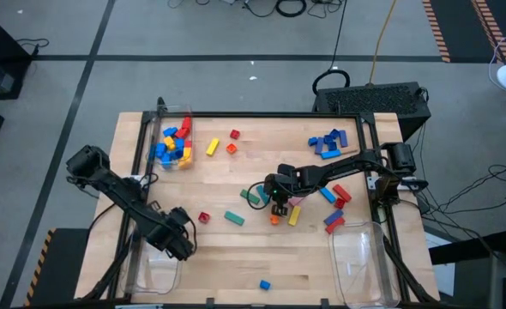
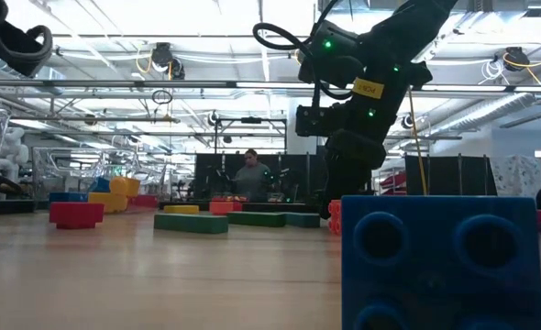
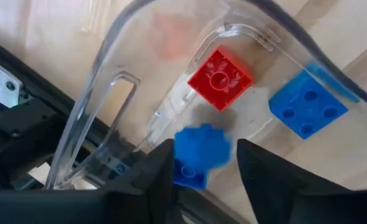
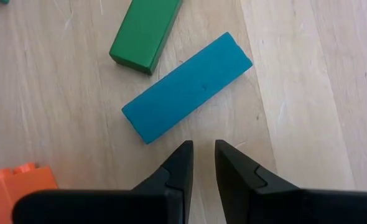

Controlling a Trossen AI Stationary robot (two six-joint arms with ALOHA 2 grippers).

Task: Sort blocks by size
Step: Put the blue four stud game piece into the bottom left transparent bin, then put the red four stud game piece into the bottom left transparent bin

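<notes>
Blue small block (image 3: 199, 154) between the fingers of the left end effector (image 3: 199, 163), over a clear bin (image 1: 154, 270) at near-left corner of tabletop (image 1: 236, 257); fingers parted, block edges not clearly pressed by either finger, so grip or release cannot tell. Red small block (image 3: 220, 77) inside the same bin, on its floor. Blue square block (image 3: 306, 106) also inside the bin, on its floor near the wall.

Second clear bin (image 1: 360, 257) at near-right corner. Lone blue block (image 1: 265, 284) near the front edge, between the two bins.

Mid tabletop: right end effector (image 4: 202, 163) low over the wood, fingers nearly together, holding nothing. Teal long bar (image 4: 187, 86) lying flat just ahead of its fingertips, apart from them. Green long bar (image 4: 145, 32) beyond the teal one, corners close. Orange block (image 4: 15, 183) to one side. In high view, red small block (image 1: 204, 217) and green bar (image 1: 234, 218) left of that arm; yellow bar (image 1: 294, 215) and a red-and-blue cluster (image 1: 337, 199) to its right.

Far side: third clear bin (image 1: 172, 142) at far-left corner, holding blue, yellow and red blocks. Yellow bar (image 1: 212, 148), red block (image 1: 235, 135) and orange block (image 1: 231, 148) just right of it. Blue group (image 1: 328, 142) toward far right.

Person (image 2: 250, 174) in the room beyond, low view.
</notes>
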